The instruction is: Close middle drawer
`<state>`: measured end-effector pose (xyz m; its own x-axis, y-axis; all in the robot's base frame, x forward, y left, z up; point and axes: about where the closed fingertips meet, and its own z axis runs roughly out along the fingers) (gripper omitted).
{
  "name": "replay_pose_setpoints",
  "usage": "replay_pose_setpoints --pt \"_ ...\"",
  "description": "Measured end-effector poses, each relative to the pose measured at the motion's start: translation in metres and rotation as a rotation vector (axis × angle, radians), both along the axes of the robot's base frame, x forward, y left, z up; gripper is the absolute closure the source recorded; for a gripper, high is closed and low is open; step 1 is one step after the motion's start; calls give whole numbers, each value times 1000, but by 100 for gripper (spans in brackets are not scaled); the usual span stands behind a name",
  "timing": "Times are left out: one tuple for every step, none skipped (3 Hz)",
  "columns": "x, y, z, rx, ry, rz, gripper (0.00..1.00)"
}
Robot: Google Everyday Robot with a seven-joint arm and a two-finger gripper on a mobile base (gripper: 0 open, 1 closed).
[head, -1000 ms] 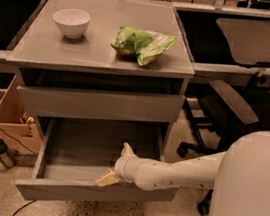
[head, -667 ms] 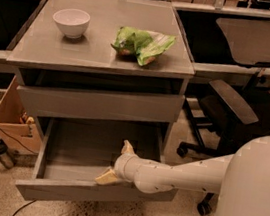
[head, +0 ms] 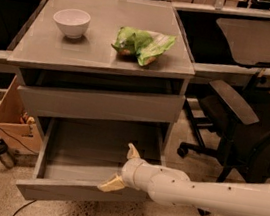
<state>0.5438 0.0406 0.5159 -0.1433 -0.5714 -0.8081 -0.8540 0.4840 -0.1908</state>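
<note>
Jaws spread wide, clasping nothing; gripper (head: 122,168) at the near right of the middle drawer (head: 72,192).
One finger (head: 112,183) lies at the drawer's low front panel, the other points far, above the drawer floor. Middle drawer stands pulled out toward the near side, under the taller-fronted drawer (head: 100,104). White bowl (head: 71,21) and green bag (head: 142,43) sit on the cabinet top (head: 92,53).

No legible text, not even on the green bag (head: 143,44); end effector (head: 120,168) at the middle drawer (head: 62,190) front.
</note>
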Motion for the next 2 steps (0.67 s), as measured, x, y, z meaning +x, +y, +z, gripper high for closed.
replay_pose_setpoints --pt "-45 -10 4 -1 53 50 0" --pt "-80 -39 -2 -2 140 52 0"
